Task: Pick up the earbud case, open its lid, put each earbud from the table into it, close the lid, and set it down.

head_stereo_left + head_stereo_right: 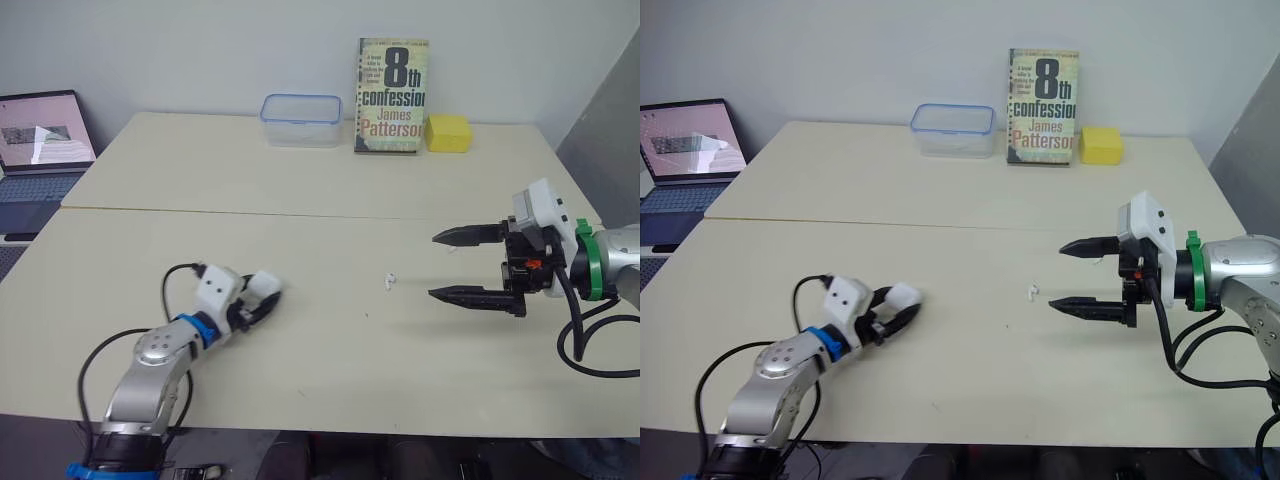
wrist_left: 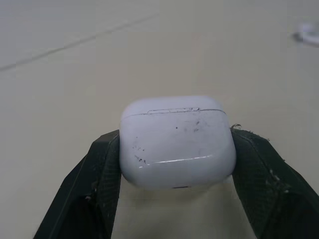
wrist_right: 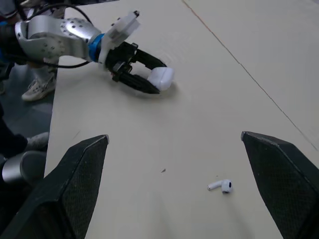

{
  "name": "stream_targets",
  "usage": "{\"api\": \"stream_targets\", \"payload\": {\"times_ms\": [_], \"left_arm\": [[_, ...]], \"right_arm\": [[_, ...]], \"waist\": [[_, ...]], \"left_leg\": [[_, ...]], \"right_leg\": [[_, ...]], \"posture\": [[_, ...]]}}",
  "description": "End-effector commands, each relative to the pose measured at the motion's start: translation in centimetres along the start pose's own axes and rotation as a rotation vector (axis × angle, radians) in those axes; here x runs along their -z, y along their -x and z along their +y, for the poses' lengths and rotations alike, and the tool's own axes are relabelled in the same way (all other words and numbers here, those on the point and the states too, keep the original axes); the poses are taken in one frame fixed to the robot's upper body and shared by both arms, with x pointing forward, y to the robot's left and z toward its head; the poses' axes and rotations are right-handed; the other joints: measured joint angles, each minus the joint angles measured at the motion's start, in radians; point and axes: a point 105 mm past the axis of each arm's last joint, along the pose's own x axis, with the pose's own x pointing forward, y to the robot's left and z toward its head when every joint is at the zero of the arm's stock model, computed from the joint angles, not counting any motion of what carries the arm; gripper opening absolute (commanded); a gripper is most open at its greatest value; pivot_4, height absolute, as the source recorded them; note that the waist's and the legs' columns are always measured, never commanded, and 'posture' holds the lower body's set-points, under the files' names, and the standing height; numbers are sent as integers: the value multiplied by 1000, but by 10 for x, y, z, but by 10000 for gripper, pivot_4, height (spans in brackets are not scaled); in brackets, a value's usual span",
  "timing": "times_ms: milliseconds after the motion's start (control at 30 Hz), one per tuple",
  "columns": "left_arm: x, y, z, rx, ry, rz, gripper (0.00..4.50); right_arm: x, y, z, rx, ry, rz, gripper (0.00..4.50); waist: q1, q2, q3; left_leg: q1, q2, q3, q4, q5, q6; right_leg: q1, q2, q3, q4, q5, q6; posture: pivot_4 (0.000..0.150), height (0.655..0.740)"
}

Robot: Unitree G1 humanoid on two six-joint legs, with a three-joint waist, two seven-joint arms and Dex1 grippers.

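The white earbud case [image 2: 177, 142] has its lid down and sits between the two black fingers of my left gripper [image 1: 266, 297], which is shut on it low over the near-left part of the table. One white earbud [image 1: 389, 281] lies on the table's middle, to the right of the case. My right gripper [image 1: 432, 265] hovers just right of that earbud, open wide, fingers pointing left toward it. In the right wrist view the earbud [image 3: 222, 186] lies between and ahead of the fingers [image 3: 84, 184]. A tiny white bit [image 1: 1098, 262] beside the far finger is too small to identify.
At the table's back edge stand a clear plastic container [image 1: 301, 119], an upright book [image 1: 391, 95] and a yellow sponge [image 1: 448, 132]. A laptop [image 1: 40, 140] sits off the table's left side. A seam [image 1: 250, 212] crosses the tabletop.
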Motion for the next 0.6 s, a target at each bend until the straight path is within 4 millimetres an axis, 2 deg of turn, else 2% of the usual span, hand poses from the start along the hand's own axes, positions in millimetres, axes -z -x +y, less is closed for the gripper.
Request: {"api": "stream_targets", "payload": {"times_ms": [33,167,333,600], "left_arm": [[-44,-19,-30,177,-150,-193,28000],[-65,-32,-54,298,-234,-315,28000],[-76,-32,-78,425,-329,-428,28000],[-81,-33,-82,493,-400,-497,28000]], "right_arm": [[-6,-5,16,-13,-112,-46,45000],[1,-21,21,10,-235,-68,45000],[10,-38,23,1,-413,-83,45000],[13,-54,25,-67,-612,-123,45000]], "waist": [[0,0,0],[-10,0,0],[-15,0,0],[-16,0,0]], "left_leg": [[0,0,0,0,0,0],[0,0,2,0,0,0],[1,0,2,0,0,0],[0,0,3,0,0,1]], "right_leg": [[0,0,0,0,0,0],[0,3,0,1,0,0],[0,3,0,1,0,0],[0,4,-1,1,0,0]], "posture": [[1500,7400],[1500,7400],[1500,7400],[1500,7400]]}}
